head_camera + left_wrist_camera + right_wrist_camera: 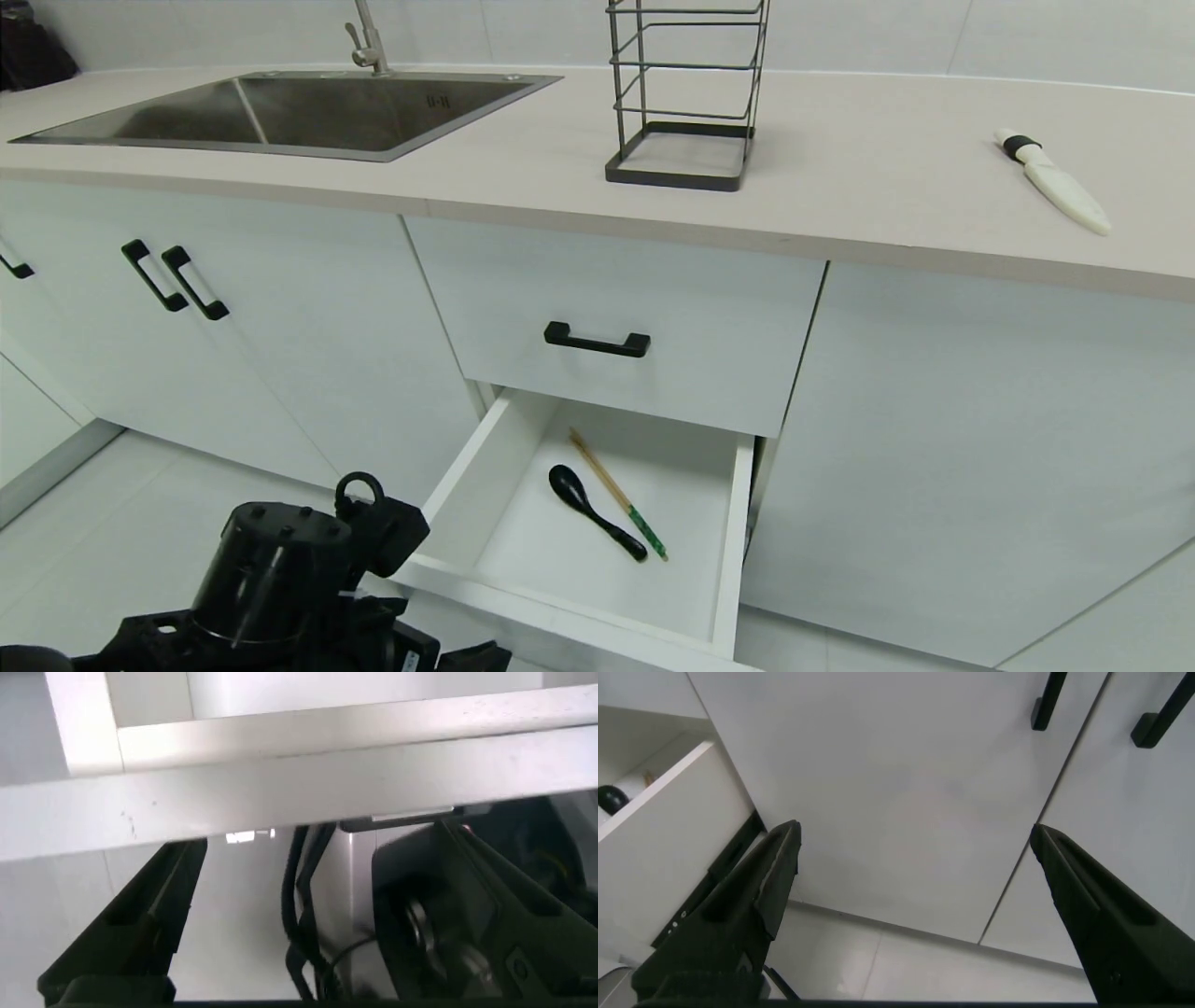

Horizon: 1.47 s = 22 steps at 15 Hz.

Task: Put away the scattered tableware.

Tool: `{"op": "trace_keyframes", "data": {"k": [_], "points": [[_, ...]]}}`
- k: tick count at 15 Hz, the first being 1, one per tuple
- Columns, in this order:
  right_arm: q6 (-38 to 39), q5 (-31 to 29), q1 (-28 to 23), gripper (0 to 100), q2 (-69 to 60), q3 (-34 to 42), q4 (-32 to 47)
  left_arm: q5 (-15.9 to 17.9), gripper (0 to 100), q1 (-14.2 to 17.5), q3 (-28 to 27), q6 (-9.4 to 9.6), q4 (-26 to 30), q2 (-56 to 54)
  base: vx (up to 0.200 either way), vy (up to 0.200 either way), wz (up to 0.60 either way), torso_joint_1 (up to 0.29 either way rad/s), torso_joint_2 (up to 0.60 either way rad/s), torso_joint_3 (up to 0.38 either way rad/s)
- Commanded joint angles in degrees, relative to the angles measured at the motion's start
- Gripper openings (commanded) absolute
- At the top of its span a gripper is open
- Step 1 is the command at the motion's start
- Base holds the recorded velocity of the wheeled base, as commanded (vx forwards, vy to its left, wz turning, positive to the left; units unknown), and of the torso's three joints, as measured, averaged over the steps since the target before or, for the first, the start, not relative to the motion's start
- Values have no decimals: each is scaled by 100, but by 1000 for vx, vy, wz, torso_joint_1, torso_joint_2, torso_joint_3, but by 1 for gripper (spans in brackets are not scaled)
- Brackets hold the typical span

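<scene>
- The rack, at 12 o'clock on the bench, is cut by the head view's upper edge, so its top is unseen.
- The tap loses its spout at the same edge.
- A dark thing at 10 o'clock is clipped by the corner; what it is cannot be told.
- The drawer runs off the edge at 6 o'clock.
- In the right wrist view the drawer's wall hides all but the bowl of the spoon.
- The left hand and the right hand each have both fingers cut off by the picture's edge.

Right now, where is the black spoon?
In the head view the black spoon lies in the open drawer under the counter, on the robot's left of the chopsticks beside it.
</scene>
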State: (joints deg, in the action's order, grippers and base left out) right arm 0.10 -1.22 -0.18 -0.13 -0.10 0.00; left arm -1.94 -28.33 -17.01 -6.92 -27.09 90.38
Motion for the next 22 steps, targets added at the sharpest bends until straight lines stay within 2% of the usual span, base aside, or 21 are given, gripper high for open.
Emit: {"op": "trace_keyframes", "data": {"k": [1, 4, 9, 10, 12, 14, 15, 16, 22], "points": [[-1, -1, 1, 100, 13, 1, 0, -79, 100, 3, 4, -2, -113, 85, 0, 0, 0, 0, 0, 0], [-1, -1, 1, 100, 13, 1, 0, -131, 100, 12, 13, -2, -570, 138, 0, 0, 0, 0, 0, 0], [-1, -1, 1, 100, 13, 1, 0, -123, 100, 56, 13, 16, -1686, 762, 0, 0, 0, 0, 0, 0], [-1, -1, 1, 100, 13, 1, 0, -123, 100, 152, 13, 68, -2160, 1034, 0, 0, 0, 0, 0, 0], [-1, -1, 1, 100, 13, 1, 0, -105, 100, 240, 13, 86, -2609, 1254, 0, 0, 0, 0, 0, 0], [-1, -1, 1, 100, 13, 1, 0, -61, 100, 381, 4, 288, -3294, 1605, 0, 0, 0, 0, 0, 0], [-1, -1, 1, 100, 13, 1, 0, -43, 100, 407, 4, 332, -3435, 1685, 0, 0, 0, 0, 0, 0], [-1, -1, 1, 100, 13, 1, 0, 44, 100, 434, -48, 358, -3813, 1869, 0, 0, 0, 0, 0, 0], [-1, -1, 1, 100, 13, 1, 0, 229, 100, 530, -796, 358, -4507, 2563, 0, 0, 0, 0, 0, 0]]}}
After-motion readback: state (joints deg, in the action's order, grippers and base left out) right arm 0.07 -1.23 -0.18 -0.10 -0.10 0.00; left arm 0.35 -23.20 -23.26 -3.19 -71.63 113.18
